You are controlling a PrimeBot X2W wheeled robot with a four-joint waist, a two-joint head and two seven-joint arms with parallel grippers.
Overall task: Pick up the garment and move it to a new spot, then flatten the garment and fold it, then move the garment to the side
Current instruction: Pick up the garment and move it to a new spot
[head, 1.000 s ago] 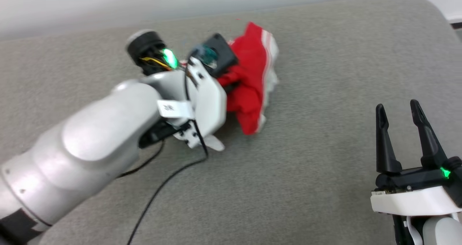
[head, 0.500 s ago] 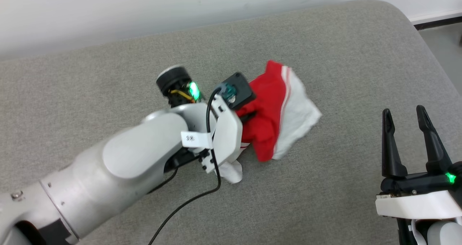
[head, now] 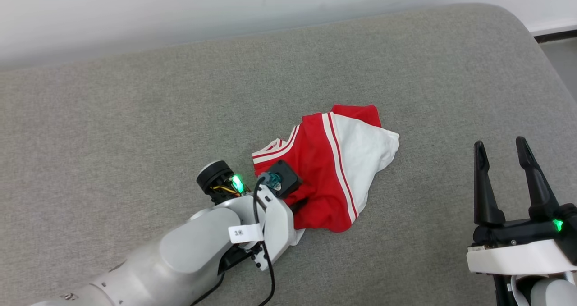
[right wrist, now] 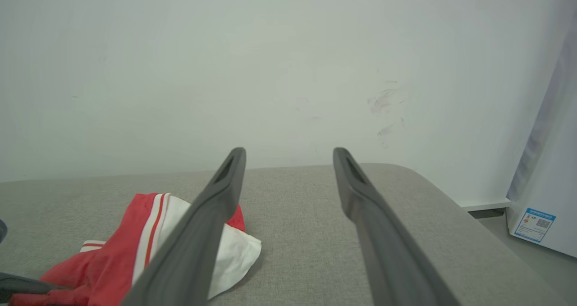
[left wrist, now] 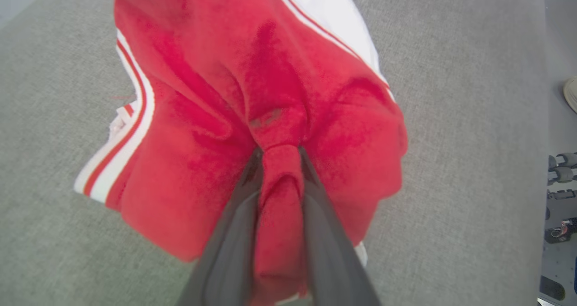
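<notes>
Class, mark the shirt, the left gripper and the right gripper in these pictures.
shirt point(head: 315, 162), head view, on its red body.
left gripper point(left wrist: 278, 153), left wrist view, midway between its fingertips, where red cloth is pinched.
right gripper point(head: 499, 143), head view, midway between its fingertips.

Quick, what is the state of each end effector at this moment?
Left end effector: closed on a fold of the shirt.
Right end effector: open, holding nothing.

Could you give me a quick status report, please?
Left gripper shut on the garment, bunched on the grey cushion. Right gripper open, apart from it. No obstruction seen.
</notes>
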